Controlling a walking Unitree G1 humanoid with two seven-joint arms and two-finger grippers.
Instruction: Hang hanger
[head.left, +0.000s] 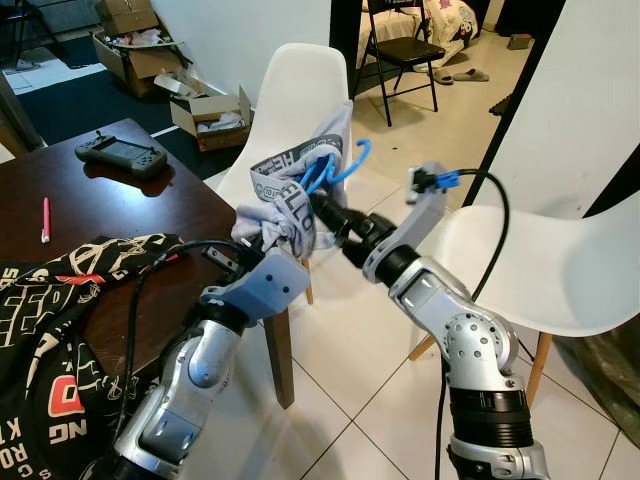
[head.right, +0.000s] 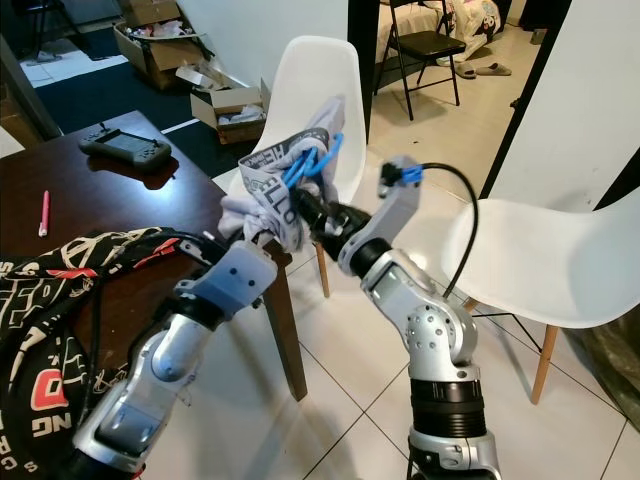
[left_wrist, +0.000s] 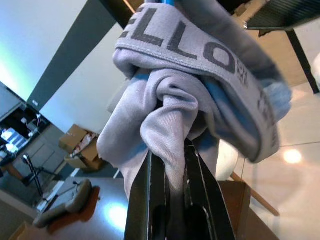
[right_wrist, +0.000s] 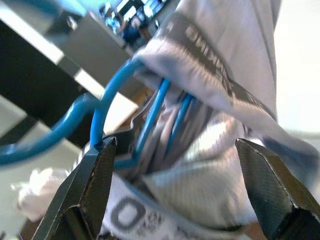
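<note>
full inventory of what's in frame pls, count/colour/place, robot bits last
hanger: 1, blue, threaded in the garment, held up in front of the near chair
garment: 1, grey with lettered band, bunched between both pincers
table: 1, dark wood, robot's left
printed cloth: 1, black, red and white, on near table edge
pen: 1, pink, on table
controller: 1, dark, far table end
chairs: 2, white, ahead and right
folding chair: 1, black, far
boxes: several, cardboard, floor
left pincer: shut on garment
right pincer: open around hanger and garment

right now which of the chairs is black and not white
The folding chair at the back, in the doorway: black metal frame and seat. The two near chairs, one behind the grey garment and one at right, are white shells.
</note>
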